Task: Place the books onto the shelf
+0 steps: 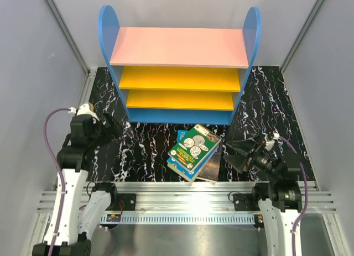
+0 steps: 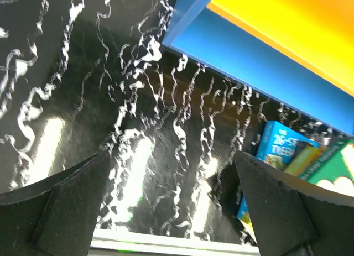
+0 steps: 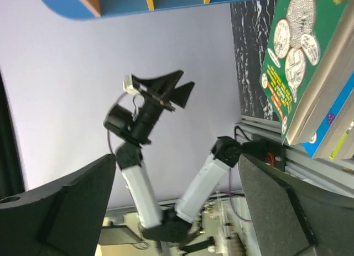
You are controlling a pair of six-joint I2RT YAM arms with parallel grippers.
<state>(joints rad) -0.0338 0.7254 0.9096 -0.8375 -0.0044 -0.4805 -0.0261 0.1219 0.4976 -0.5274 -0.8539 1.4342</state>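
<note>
The books lie in a loose stack on the black marbled table, just in front of the shelf's right half. The green cover with white coins is on top. The shelf stands at the back with blue sides, a pink top board and yellow middle boards, all bare. My left gripper hovers open at the left, well away from the stack. My right gripper is open just right of the stack, jaws pointing at it. The left wrist view shows the open gripper and blue and green book corners. In the right wrist view, the open gripper is beside the stack.
A metal rail carrying both arm bases runs along the table's near edge. Grey walls close in the left, right and back. The shelf's blue bottom board rests on the table. My left arm shows across the right wrist view.
</note>
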